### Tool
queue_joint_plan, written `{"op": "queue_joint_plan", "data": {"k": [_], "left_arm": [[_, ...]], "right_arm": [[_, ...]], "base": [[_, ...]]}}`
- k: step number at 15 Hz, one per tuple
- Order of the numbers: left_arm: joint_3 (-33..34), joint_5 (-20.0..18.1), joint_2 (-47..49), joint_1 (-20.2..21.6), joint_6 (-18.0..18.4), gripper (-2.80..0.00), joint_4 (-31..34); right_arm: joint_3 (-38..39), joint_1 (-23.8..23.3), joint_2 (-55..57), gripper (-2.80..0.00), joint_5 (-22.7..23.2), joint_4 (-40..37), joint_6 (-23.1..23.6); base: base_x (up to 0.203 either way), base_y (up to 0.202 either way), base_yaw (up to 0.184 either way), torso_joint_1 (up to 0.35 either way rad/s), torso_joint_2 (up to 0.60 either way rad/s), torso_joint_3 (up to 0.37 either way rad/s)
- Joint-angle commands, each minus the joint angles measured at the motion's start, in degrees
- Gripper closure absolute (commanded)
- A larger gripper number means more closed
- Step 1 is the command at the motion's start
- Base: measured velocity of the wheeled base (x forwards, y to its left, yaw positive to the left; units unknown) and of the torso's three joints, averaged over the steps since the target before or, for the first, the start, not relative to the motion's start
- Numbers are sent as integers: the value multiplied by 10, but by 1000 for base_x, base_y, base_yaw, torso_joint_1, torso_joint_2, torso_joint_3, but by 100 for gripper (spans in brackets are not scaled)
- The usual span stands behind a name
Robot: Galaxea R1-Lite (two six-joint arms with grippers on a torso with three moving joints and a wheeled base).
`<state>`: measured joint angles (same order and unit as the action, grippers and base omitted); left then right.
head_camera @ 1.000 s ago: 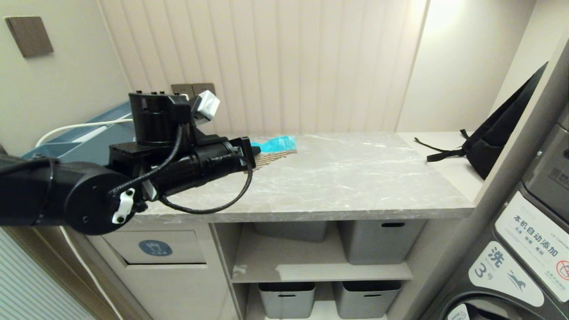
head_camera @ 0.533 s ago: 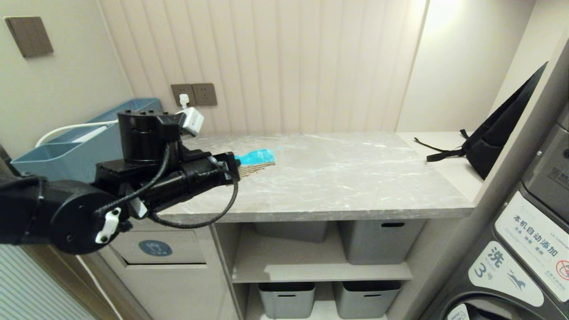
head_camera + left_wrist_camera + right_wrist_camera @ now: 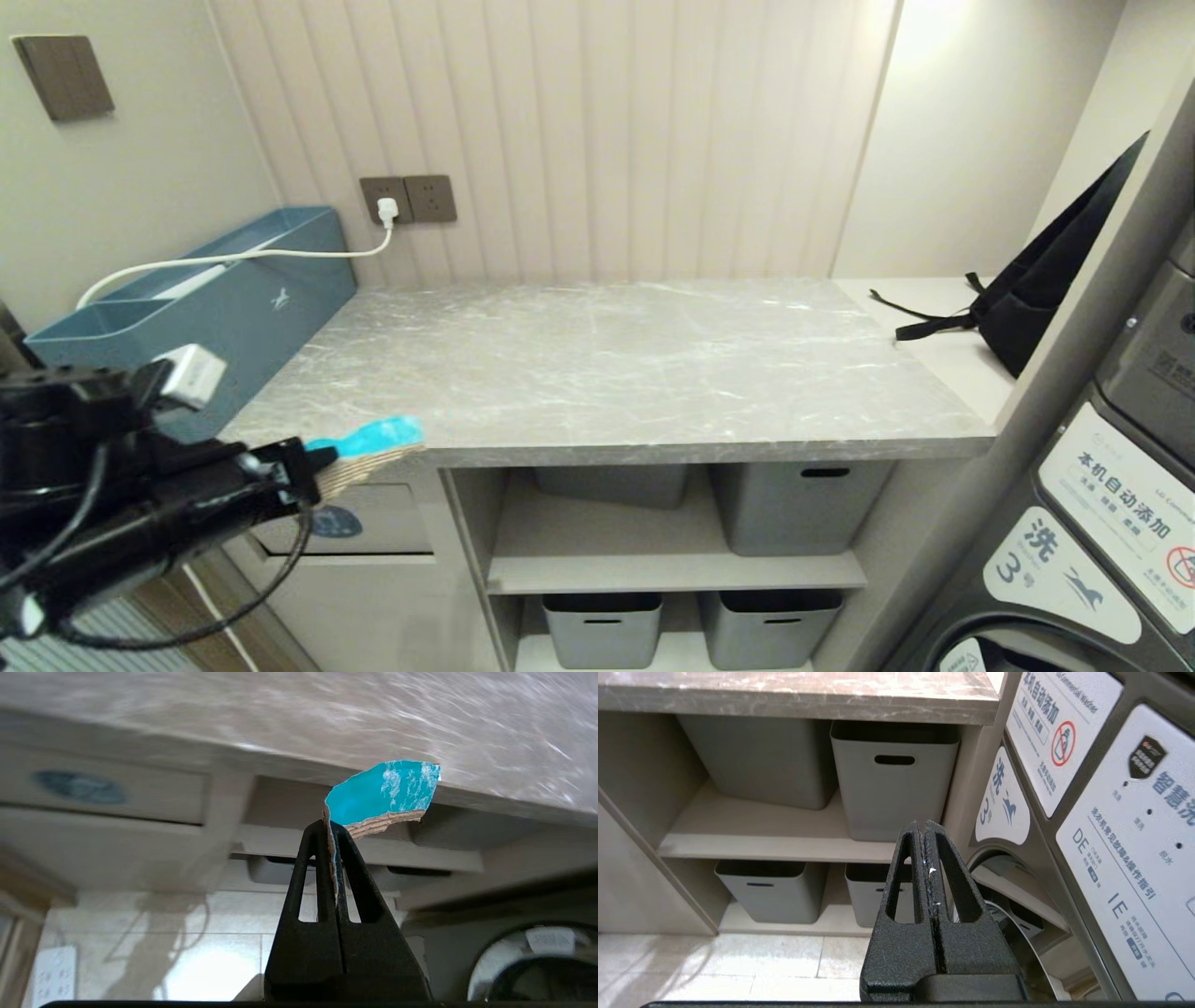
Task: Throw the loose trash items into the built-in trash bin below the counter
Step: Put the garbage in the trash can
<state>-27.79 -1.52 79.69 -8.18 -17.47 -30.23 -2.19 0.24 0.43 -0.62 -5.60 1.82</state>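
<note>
Head view cuts off most of the left arm at the frame's edge; left gripper (image 3: pixel 313 467) pinches a torn cyan-and-brown cardboard scrap (image 3: pixel 372 446), which sticks out past the fingertips, just off the grey marble counter (image 3: pixel 607 364) edge. Beige bin flap with blue oval badge (image 3: pixel 373 527) sits below, partly hidden by the arm. Right gripper (image 3: pixel 927 833) pressed together, empty, facing grey plastic tubs (image 3: pixel 892 779).

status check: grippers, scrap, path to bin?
Left gripper shut on cardboard scrap, off the counter's front edge. Right gripper shut, empty, low beside the washer. Bin flap closed; nothing blocks it.
</note>
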Motion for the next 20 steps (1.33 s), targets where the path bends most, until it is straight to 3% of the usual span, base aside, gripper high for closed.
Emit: {"op": "queue_joint_plan", "data": {"k": [1, 3, 10, 13, 20], "left_arm": [[38, -6, -79, 63, -1, 0, -2], [60, -9, -116, 89, 0, 0, -2], [133, -9, -193, 91, 6, 0, -1], [138, -9, -198, 91, 11, 0, -2], [147, -8, -196, 91, 28, 0, -2]], "right_arm": [[1, 0, -3, 0, 0, 0, 2], [1, 0, -3, 0, -2, 3, -3], [0, 0, -3, 0, -1, 3, -11], [0, 0, -3, 0, -3, 3, -39], [2, 0, -3, 0, -2, 3, -21]], "base": [[0, 0, 0, 0, 0, 0], [0, 0, 0, 0, 0, 0], [0, 0, 0, -1, 4, 4], [0, 0, 0, -176, 392, 211], [0, 0, 0, -239, 529, 290]]}}
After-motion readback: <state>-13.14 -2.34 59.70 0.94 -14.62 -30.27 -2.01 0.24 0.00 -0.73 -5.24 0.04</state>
